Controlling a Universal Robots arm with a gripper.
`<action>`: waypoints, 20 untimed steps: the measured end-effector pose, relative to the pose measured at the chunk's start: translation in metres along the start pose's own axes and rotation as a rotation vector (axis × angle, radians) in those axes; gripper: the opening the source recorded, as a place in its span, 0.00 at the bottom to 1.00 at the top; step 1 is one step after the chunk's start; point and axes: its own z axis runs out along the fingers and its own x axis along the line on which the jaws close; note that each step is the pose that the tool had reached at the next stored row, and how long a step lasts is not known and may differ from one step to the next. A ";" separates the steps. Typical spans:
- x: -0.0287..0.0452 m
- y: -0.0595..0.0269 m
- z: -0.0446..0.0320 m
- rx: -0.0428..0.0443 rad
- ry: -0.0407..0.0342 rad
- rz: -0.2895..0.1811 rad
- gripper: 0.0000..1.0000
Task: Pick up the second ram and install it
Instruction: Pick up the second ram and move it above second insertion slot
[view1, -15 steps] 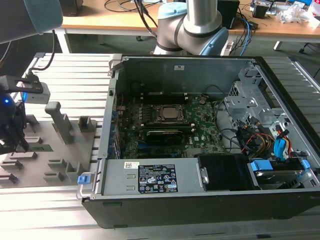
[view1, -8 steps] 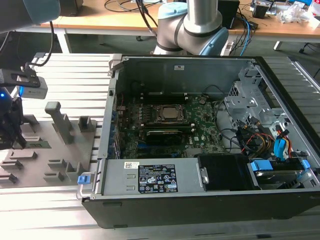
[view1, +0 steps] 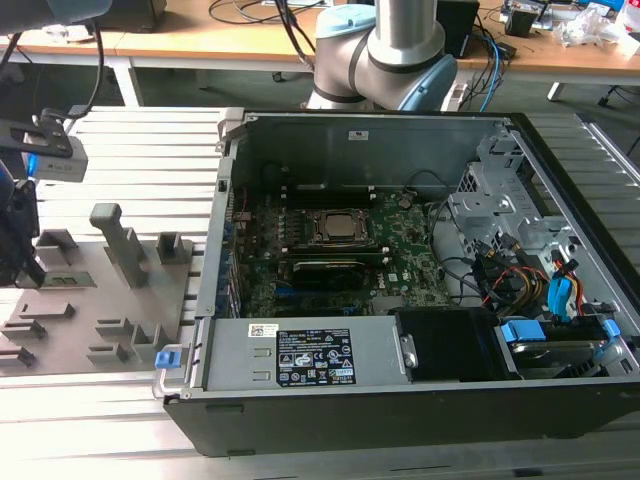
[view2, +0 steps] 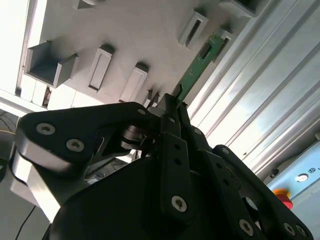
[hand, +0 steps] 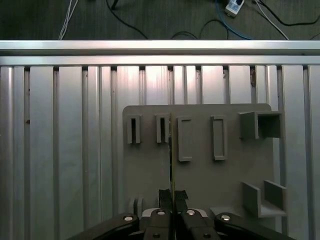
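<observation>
My gripper (view2: 175, 102) is shut on the second ram (view2: 197, 65), a thin green stick that juts out from between the fingertips. In the first wrist view the ram (hand: 171, 150) shows edge-on as a narrow line running from the gripper (hand: 172, 192) over the grey fixture plate (hand: 200, 175), close to its upright slot holders. In the exterior view the gripper (view1: 18, 235) hangs over the plate (view1: 100, 300) at that view's far left, well apart from the open computer case (view1: 400, 270) and its green motherboard (view1: 400, 250).
The plate carries several grey holders and a tall post (view1: 115, 240). It lies on a ribbed aluminium table (hand: 60, 150). The case walls, the drive cage (view1: 500, 200) and bundled cables (view1: 520, 280) crowd the board's right side. The arm's base (view1: 385, 50) stands behind the case.
</observation>
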 end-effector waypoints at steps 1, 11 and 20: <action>-0.0002 0.0001 -0.0022 -0.0001 0.0000 0.000 0.14; -0.0022 0.0012 -0.0265 0.0000 0.0000 0.000 0.14; -0.0032 0.0018 -0.0417 0.0000 0.0000 0.000 0.14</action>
